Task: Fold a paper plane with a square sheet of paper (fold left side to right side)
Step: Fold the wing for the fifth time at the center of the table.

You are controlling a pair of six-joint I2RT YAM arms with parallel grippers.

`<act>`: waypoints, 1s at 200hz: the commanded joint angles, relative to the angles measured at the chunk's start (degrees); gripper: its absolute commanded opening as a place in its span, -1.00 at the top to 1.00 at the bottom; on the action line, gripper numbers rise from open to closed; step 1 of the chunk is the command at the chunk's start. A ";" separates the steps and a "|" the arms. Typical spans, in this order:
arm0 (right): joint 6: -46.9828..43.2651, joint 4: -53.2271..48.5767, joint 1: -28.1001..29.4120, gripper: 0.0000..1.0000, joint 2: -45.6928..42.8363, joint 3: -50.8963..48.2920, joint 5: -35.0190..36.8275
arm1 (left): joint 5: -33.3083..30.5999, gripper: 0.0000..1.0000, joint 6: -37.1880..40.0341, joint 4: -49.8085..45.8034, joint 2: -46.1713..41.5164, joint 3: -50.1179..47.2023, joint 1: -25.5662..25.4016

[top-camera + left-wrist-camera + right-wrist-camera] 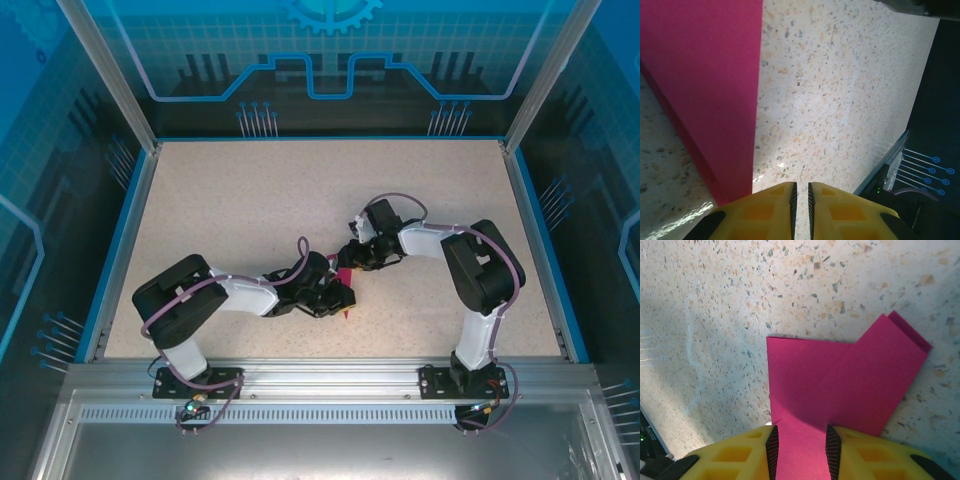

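The magenta-pink paper [840, 385] lies folded on the speckled table, a flap with a doubled edge reaching to the upper right. My right gripper [801, 432] is open over its near part, with pink paper in the gap between the yellow fingers [860, 452]. In the top view the paper [344, 287] is a small pink patch between the two gripper heads, mostly hidden by them. My left gripper [800, 186] is slightly open with nothing in it, bare table showing past its tips. The paper [705, 90] runs along its left side as a straight-edged pink band.
The table [250, 210] is bordered by a blue rim [118, 250] and dark walls. The right gripper [352, 257] and left gripper [338, 298] crowd together at the table's middle. A dark edge with blue markings [925, 165] shows to the right in the left wrist view.
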 commanded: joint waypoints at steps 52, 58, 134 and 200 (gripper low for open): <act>-1.17 -3.80 0.94 0.31 2.91 0.48 4.35 | 0.02 0.67 -1.21 0.03 2.35 -2.11 -0.73; -1.17 -3.87 0.94 0.31 3.02 0.49 4.31 | 0.02 0.67 -1.38 0.26 2.46 -2.30 -0.75; -1.22 -4.20 1.07 0.31 3.39 0.58 4.39 | -0.06 0.66 -1.47 1.21 2.70 -2.23 -1.45; -1.26 -4.49 1.08 0.30 3.51 0.76 4.51 | -0.06 0.66 -1.56 1.15 3.86 -1.59 -2.15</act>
